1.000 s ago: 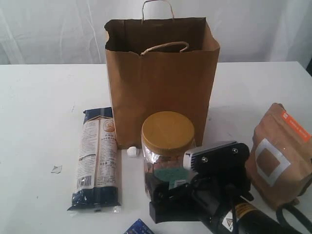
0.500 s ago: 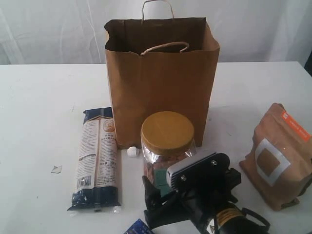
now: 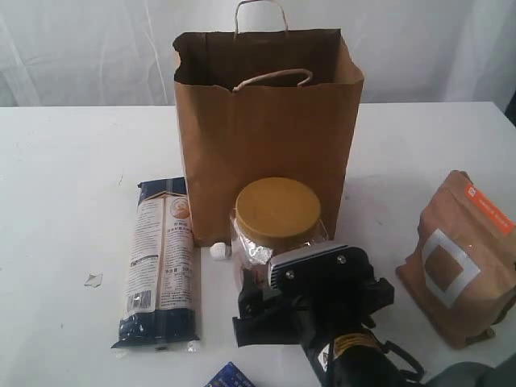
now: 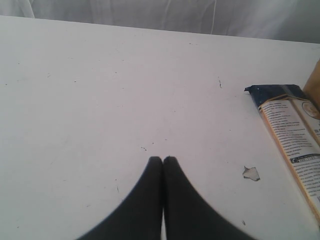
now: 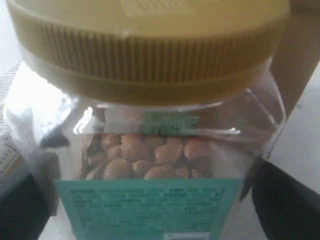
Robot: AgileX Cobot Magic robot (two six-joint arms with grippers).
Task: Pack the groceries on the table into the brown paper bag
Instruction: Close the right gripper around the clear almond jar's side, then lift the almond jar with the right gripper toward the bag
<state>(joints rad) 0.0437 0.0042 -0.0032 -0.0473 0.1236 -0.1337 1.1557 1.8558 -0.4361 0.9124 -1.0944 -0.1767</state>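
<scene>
The left jaws are pressing together over the surface (image 4: pixel 100 90), gripping nothing, with the packet (image 3: pixel 161 262) lying flat nearby. The bag (image 3: pixel 266 137) is standing upright with its mouth open, and the jar (image 3: pixel 276 222) is standing just in front of it. The right jaws are gaping wide apart, straddling the jar's body below the lid, with a finger (image 5: pixel 290 205) on each side; whether they are touching it is unclear. The pouch (image 3: pixel 459 258) is sitting apart, at the far right.
</scene>
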